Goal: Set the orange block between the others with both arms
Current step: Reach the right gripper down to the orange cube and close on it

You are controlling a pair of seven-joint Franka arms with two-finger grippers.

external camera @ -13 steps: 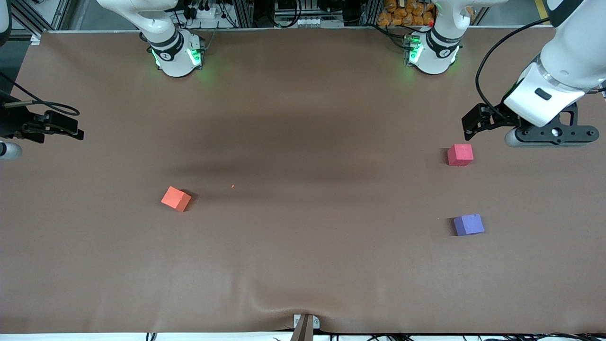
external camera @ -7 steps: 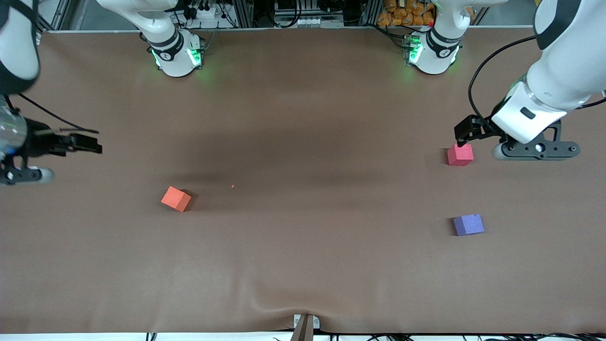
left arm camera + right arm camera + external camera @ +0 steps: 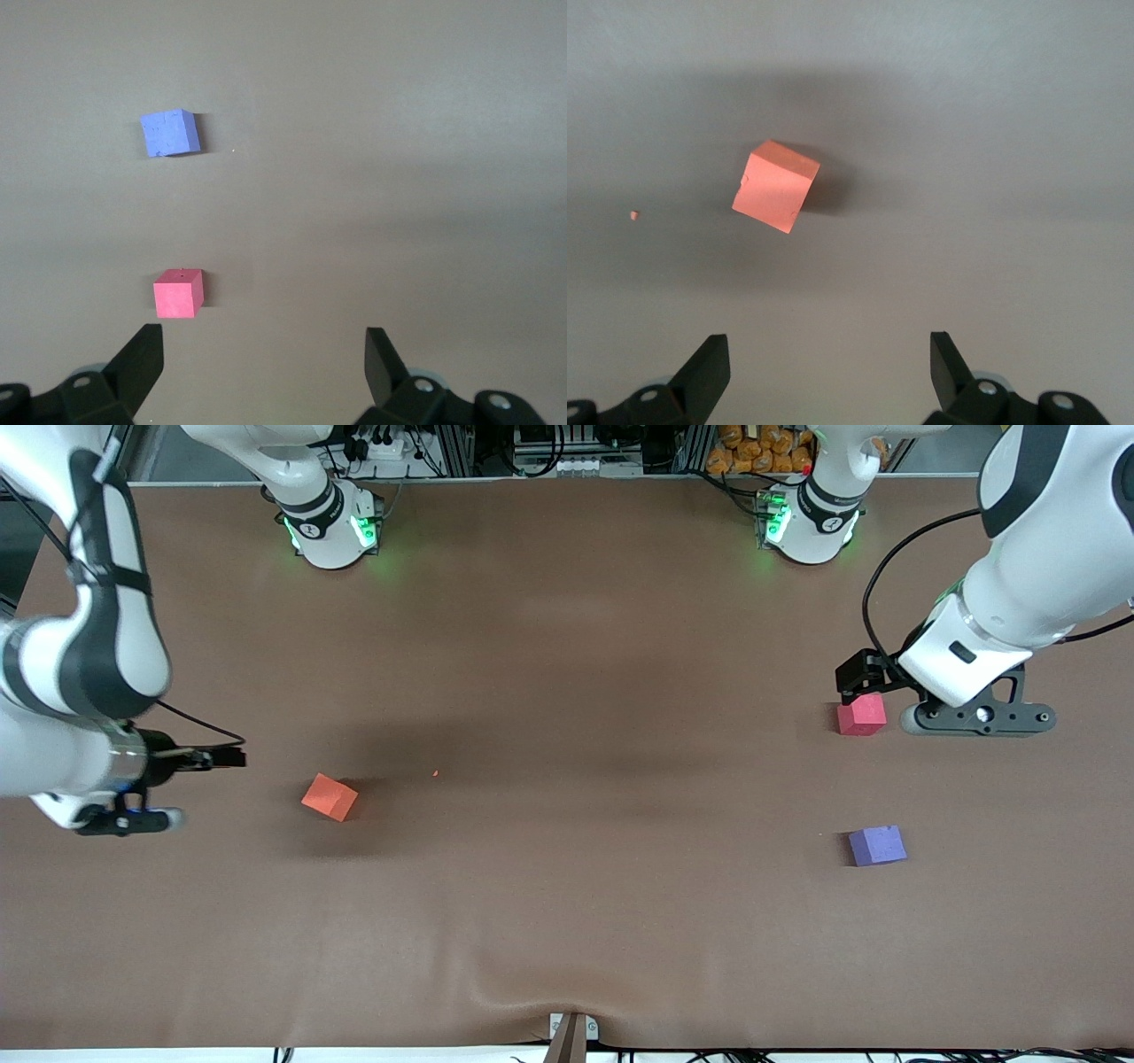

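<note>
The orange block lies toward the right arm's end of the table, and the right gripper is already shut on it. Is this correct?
Not quite. The orange block does lie toward the right arm's end, but the right gripper is open and apart from it. The right wrist view shows the block lying free on the table, ahead of the spread fingers.

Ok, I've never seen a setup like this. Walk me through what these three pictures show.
Two white robot arms share a brown table. The wide picture looks down from across it; the other two come from cameras on each wrist. The left gripper, open and empty, hangs over the pinkish-red cube; the purple-blue cube lies nearer the front camera. The right gripper, also open and empty, hangs beside the orange block, toward the right arm's end of the table. Nothing is held.
</note>
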